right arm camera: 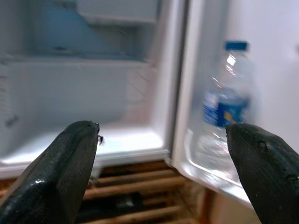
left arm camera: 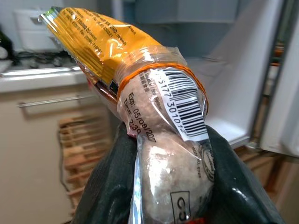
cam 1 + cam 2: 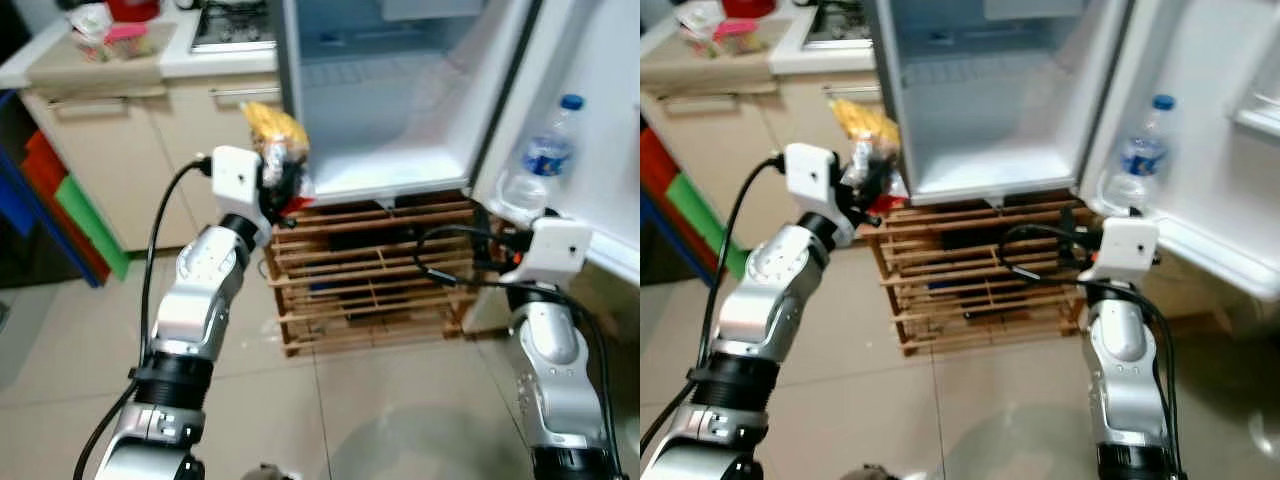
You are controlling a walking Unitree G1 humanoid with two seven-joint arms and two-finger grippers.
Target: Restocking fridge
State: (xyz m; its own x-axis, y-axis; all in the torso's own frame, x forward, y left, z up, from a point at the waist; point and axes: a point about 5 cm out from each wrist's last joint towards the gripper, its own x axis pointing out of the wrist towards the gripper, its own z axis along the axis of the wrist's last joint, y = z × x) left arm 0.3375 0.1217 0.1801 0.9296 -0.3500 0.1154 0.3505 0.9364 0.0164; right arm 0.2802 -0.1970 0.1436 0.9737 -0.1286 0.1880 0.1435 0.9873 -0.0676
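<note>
Kitchen, fridge (image 3: 400,110) open on wooden crate (image 3: 370,270). Left claw (image 3: 280,180) clamps yellow snack packet (image 2: 140,84), held just outside fridge's lower shelf. Right claw (image 1: 163,163) spread, empty, near door's water bottle (image 3: 540,160). Step: loading. Next: push packet inward onto shelf, release.

Fridge compartment (image 3: 400,110) stands open and bare; water bottle (image 3: 540,160) occupies the door shelf (image 3: 510,205).
</note>
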